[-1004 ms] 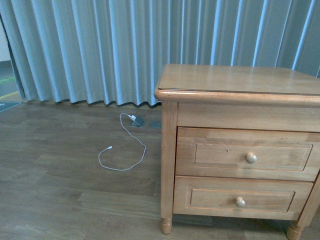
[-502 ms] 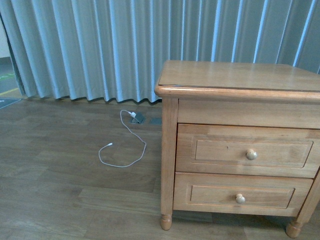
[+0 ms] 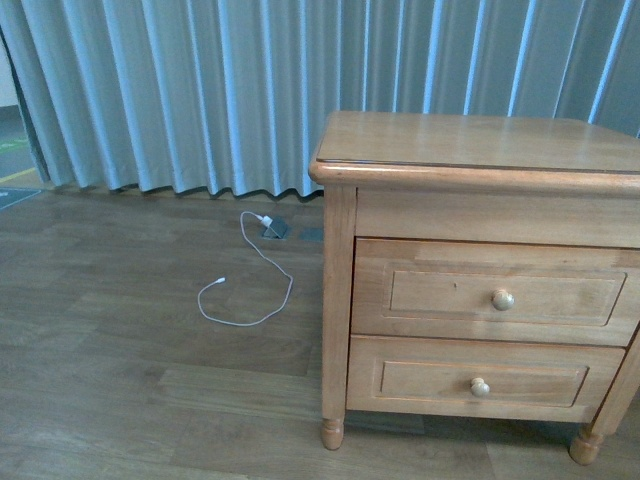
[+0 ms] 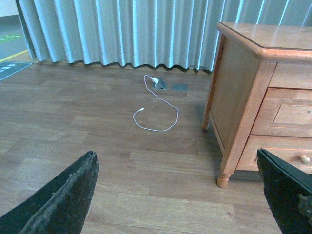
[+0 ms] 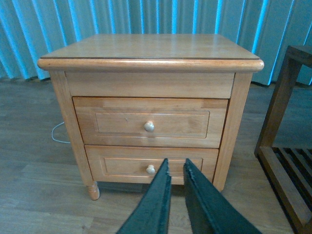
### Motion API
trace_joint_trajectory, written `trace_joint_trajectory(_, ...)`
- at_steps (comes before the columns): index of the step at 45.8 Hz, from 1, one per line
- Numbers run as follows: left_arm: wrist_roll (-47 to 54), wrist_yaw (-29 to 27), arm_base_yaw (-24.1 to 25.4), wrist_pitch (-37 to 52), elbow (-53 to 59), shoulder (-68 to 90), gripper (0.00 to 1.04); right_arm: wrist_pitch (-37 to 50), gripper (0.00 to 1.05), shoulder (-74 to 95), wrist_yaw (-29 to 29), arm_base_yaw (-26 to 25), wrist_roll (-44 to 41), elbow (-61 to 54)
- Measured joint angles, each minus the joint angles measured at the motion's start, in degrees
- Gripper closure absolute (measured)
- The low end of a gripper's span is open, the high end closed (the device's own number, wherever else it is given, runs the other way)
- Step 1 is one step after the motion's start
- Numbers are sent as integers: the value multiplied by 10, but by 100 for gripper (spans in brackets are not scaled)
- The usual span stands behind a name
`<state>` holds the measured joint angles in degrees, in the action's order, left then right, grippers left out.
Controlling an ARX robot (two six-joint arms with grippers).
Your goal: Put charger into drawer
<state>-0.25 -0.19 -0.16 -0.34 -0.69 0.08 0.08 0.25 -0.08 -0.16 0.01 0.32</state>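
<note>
The left pincer (image 4: 180, 195) was spread wide, its 2 dark fingers (image 4: 63, 200) at opposite edges of the left wrist view, holding nothing and raised above the wooden floor (image 4: 73, 122). The right pincer (image 5: 176, 187) had its 2 fingers nearly together, only a narrow gap between them and nothing gripped; it pointed toward the front of the nightstand (image 5: 146, 53), in line with the lower drawer (image 5: 151, 165). Neither arm appeared in the front view.

The drawer (image 3: 495, 292), the upper of the 2, was fully shut, its round knob (image 3: 502, 299) showing pale against the panel. The charger could be seen in the front and left wrist views. Its thin white cable (image 3: 262, 290) lay looped on the floor to the left of the nightstand, running to a small white plug (image 3: 265, 220) near the foot of the grey curtain (image 3: 200, 90). A dark wooden rack (image 5: 287, 146) stood just beside the nightstand in the right wrist view.

Compared with the front view 1 second before, the nightstand sat higher in the picture, with more of its feet and the floor below showing, and the cable had shifted up likewise.
</note>
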Motion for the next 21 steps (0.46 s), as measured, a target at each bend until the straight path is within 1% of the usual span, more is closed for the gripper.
trace_joint_trajectory(20, 0, 0, 0, 0, 0, 0, 6, 0, 20, 0, 0, 0, 0, 0)
trace_joint_trajectory(21, 0, 0, 0, 0, 0, 0, 6, 0, 14, 0, 0, 0, 0, 0)
